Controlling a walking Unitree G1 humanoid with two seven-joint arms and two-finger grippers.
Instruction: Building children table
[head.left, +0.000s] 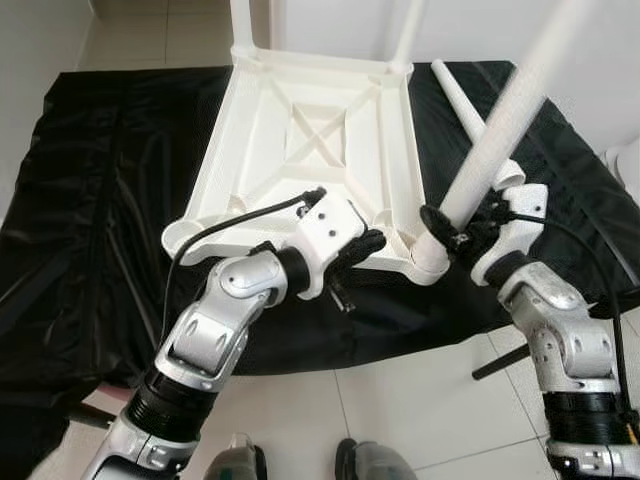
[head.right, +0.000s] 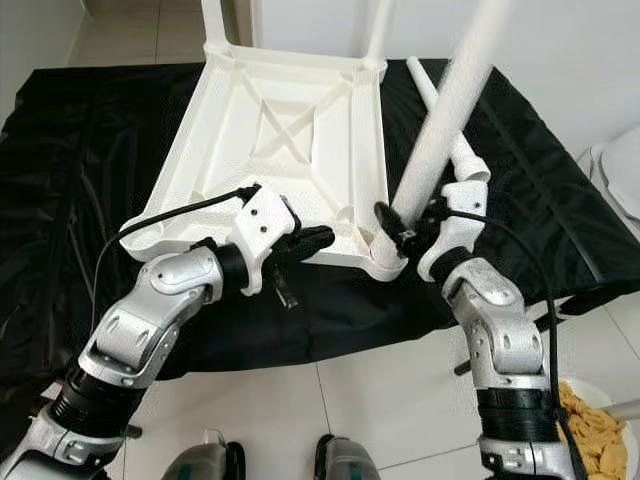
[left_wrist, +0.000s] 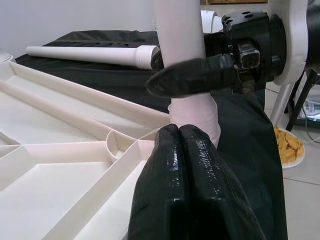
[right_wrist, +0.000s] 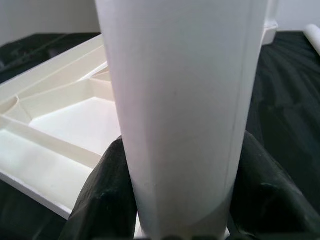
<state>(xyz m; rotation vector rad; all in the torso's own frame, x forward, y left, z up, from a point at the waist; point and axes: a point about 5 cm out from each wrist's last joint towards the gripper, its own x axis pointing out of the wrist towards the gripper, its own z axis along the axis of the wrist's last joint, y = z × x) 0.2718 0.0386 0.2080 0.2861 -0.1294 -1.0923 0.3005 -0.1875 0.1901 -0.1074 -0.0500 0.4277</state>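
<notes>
The white table top (head.left: 310, 150) lies upside down on the black cloth (head.left: 100, 200) that covers the table, with its ribbed underside facing up. Two legs already stand in its far corners.

The right claw (head.left: 452, 232) holds a white leg (head.left: 505, 120) between its two black fingers, which press on both sides of the tube. The leg is tilted, with its upper end leaning away from the claw and to the right. Its lower end sits at the corner socket (head.left: 430, 262) of the table top, just below the claw. In the left wrist view one right finger (left_wrist: 192, 77) lies across the front of this leg.

The left claw (head.left: 358, 250) has its fingers closed together with nothing between them. It rests at the near edge of the table top, just to the left of the same corner socket and near the right claw.

Another loose leg (head.left: 458, 98) lies flat on the cloth beyond the right claw, beside the right edge of the table top.

A white basin with an orange-yellow mop or cloth in it stands on the tiled floor (head.left: 400, 400), behind the right arm.
</notes>
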